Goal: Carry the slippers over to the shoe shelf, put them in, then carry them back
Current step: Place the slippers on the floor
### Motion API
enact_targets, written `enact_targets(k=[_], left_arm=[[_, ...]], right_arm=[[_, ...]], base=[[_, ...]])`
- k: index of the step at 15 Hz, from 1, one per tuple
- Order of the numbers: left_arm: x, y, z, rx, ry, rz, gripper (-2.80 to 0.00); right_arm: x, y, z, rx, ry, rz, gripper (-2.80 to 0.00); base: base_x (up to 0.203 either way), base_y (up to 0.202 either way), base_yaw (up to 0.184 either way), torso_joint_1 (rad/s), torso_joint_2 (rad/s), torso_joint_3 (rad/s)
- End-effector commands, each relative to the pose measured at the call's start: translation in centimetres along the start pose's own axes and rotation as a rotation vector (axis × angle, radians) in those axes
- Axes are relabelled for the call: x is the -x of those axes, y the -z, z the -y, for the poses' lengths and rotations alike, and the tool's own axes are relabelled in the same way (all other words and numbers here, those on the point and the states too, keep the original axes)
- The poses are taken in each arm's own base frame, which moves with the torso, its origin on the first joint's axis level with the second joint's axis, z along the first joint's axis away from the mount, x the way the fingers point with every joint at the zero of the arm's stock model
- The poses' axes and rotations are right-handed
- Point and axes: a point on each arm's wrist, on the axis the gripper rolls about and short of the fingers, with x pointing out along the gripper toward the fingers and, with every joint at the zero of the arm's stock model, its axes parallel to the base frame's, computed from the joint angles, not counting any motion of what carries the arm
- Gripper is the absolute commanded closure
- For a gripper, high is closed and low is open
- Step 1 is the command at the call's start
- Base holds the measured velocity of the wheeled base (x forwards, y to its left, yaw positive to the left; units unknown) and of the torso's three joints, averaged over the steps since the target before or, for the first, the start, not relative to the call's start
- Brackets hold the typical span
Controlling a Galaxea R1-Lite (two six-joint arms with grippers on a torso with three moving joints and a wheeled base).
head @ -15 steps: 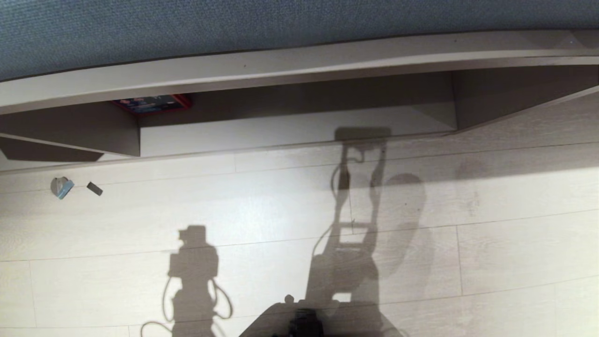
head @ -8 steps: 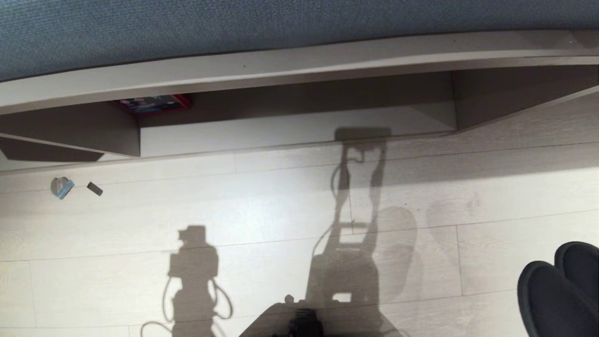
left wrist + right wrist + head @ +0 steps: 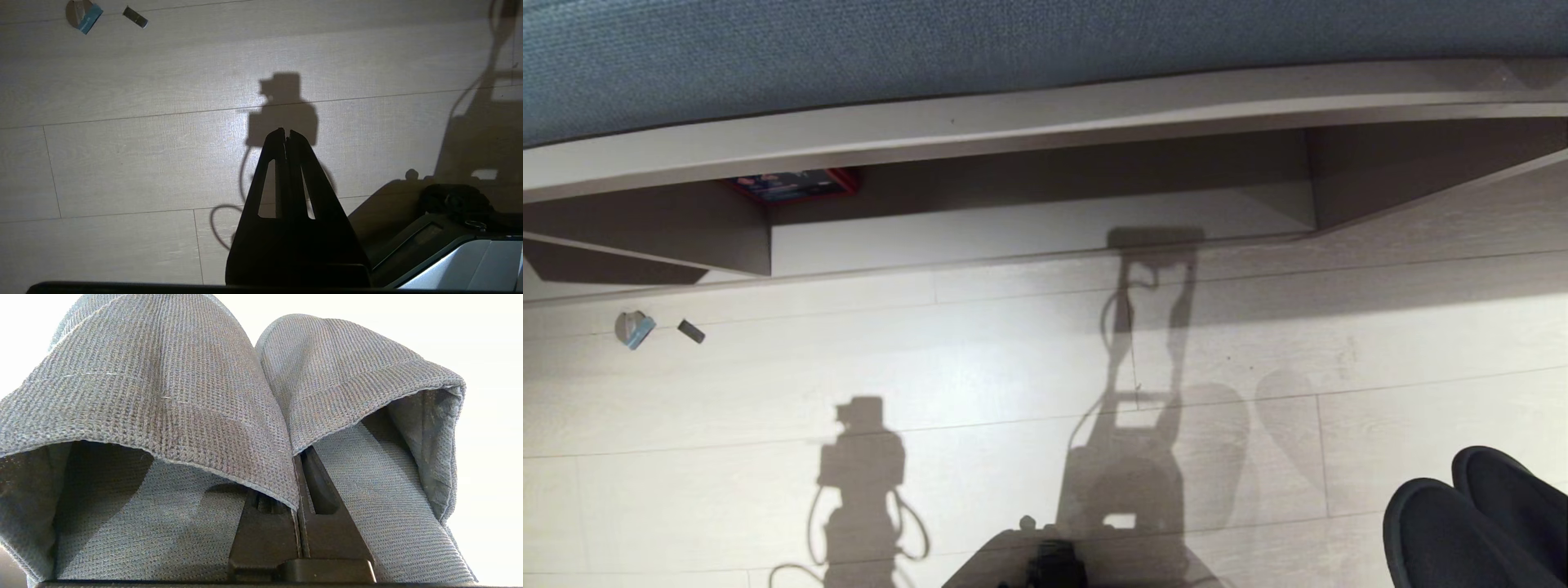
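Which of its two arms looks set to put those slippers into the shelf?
The right. Its end effector is shut on the slippers, one finger inside each. The left end effector is shut, empty, above bare floor. The shoe shelf lies ahead.

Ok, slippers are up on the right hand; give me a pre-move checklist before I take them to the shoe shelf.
1. Right hand clamped on both slippers where their inner edges meet: ok.
2. Slippers off the floor, at the head view's lower right: ok.
3. Shoe shelf in view ahead, middle bay's base board bare: ok.
4. Red-edged box at the shelf's back left, out of the way: ok.
5. Small floor scraps far left, off the path: ok.
6. Left hand shut, holding nothing: ok.
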Motion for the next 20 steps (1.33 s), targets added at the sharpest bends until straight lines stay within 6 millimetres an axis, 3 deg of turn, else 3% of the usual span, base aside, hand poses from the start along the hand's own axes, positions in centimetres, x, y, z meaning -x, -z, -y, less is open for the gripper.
enact_targets(k=[1, 20], left_arm=[[-0.05, 0.22, 0.0, 0.0, -0.001, -0.007, 0.0], [-0.05, 0.21, 0.0, 0.0, 0.0, -0.006, 0.0]], right_arm=[[-0.04, 0.1, -0.01, 0.006, -0.001, -0.012, 0.0], [-0.04, 0.1, -0.01, 0.015, -0.004, -0.012, 0.0]], base=[[0.0, 0.0, 0.0, -0.002, 0.0, 0.189], [0.0, 0.0, 0.0, 0.001, 0.0, 0.201]])
